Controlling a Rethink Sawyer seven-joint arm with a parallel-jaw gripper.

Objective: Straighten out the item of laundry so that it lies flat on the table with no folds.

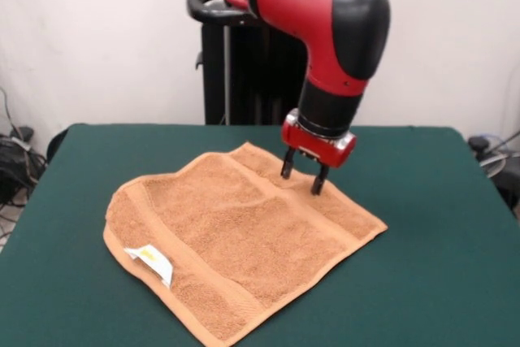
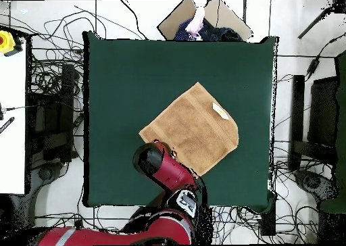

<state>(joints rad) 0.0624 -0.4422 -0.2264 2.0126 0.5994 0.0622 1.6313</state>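
Green bench carries orange towel mid-surface, lying diamond-wise; corner by white label rounded, probably tucked under; pincer spread, tips at towel's opposite border band, label corner well apart

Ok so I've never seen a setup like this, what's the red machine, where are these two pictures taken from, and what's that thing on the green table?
The red and black machine is a robot arm standing at a table covered in dark green fabric. One picture is taken from across the table, facing the robot. The other looks straight down from above, so everything appears turned half round. On the table lies an orange-tan towel with a small white label; one corner looks rounded or tucked rather than square. The arm's hand has two dark fingers, spread apart, poised at the towel's far border. It holds nothing, and whether the tips touch the cloth cannot be told.
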